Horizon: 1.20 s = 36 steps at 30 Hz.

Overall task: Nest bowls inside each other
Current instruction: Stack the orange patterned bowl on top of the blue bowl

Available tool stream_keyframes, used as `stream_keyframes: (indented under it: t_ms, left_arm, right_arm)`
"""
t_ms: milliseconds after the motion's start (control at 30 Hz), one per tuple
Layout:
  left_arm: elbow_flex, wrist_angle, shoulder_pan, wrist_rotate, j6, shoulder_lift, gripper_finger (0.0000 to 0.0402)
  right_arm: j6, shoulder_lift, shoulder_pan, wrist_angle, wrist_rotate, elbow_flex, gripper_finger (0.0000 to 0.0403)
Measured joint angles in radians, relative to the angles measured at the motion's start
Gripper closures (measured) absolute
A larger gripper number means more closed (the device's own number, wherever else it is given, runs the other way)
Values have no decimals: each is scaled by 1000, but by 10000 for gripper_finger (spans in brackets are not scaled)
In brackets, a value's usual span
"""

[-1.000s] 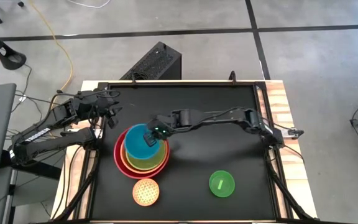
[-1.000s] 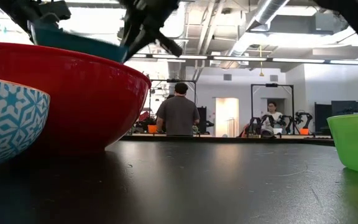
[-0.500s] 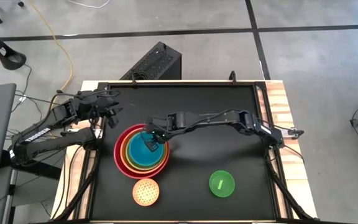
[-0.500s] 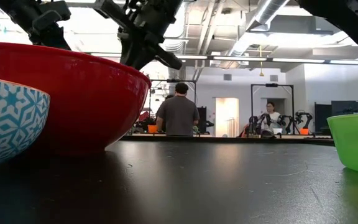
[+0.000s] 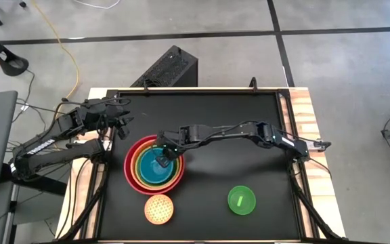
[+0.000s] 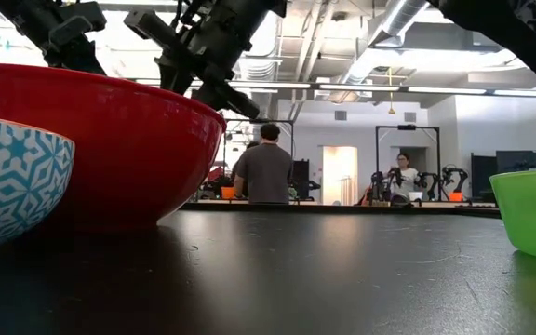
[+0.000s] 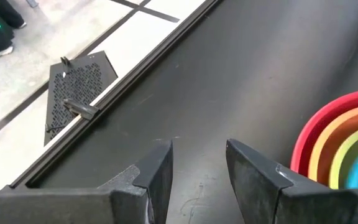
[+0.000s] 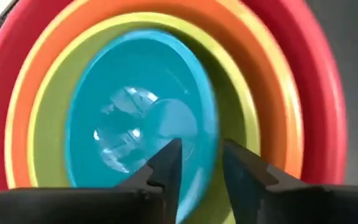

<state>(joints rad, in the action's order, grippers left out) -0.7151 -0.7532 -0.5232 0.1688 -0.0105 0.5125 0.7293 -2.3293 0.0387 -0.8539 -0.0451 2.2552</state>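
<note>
The right pincer [image 5: 162, 157] is seen over the far right part of the nested stack, its fingers [image 8: 166, 163] parted a little on either side of the blue bowl's [image 5: 154, 165] rim — a narrow gap, with nothing lifted; whether the rim is touched cannot be told. The blue bowl is seated inside the lime-green bowl [image 5: 143, 180], which is seated in the orange bowl [image 5: 135, 178], and all three are held by the red bowl [image 5: 128, 174], the outermost of the stack. In the low view the red bowl's wall [image 6: 110, 149] is shown resting on the bench [image 5: 235, 115], with the right arm's links reaching down behind its rim. Just in front of the red bowl, apart from it, the dotted orange bowl [image 5: 159, 209] is set on the bench. Well to the right of the red bowl and a little nearer the front edge, the bright green bowl [image 5: 242, 200] is found alone. To the left of the red bowl and slightly behind it, the left pincer [image 7: 197, 171] is kept high over bare bench surface — its fingers stand moderately apart and empty.
</note>
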Motion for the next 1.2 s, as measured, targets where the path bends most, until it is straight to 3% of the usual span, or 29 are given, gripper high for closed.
stream_keyframes:
  t_ms: [200,367,467,667,933,1033,1200]
  left_arm:
    - [0,0,0,0,-8,0,262]
    - [0,0,0,-2,-8,0,262]
    - [0,0,0,-34,-3,0,262]
    - [0,-11,0,-136,-49,0,262]
    - [0,-18,0,-256,-99,0,262]
    - [0,-16,0,-255,-100,3,262]
    - [0,-21,0,-251,-98,13,262]
  right_arm:
    - [-30,6,-25,-70,26,56,220]
    - [-24,62,-39,-217,169,79,185]
    - [7,110,-15,-310,227,80,177]
    - [123,194,109,-544,228,80,178]
    - [351,143,305,-285,97,80,181]
    - [411,86,332,-204,32,80,181]
    - [434,-8,333,-197,17,79,181]
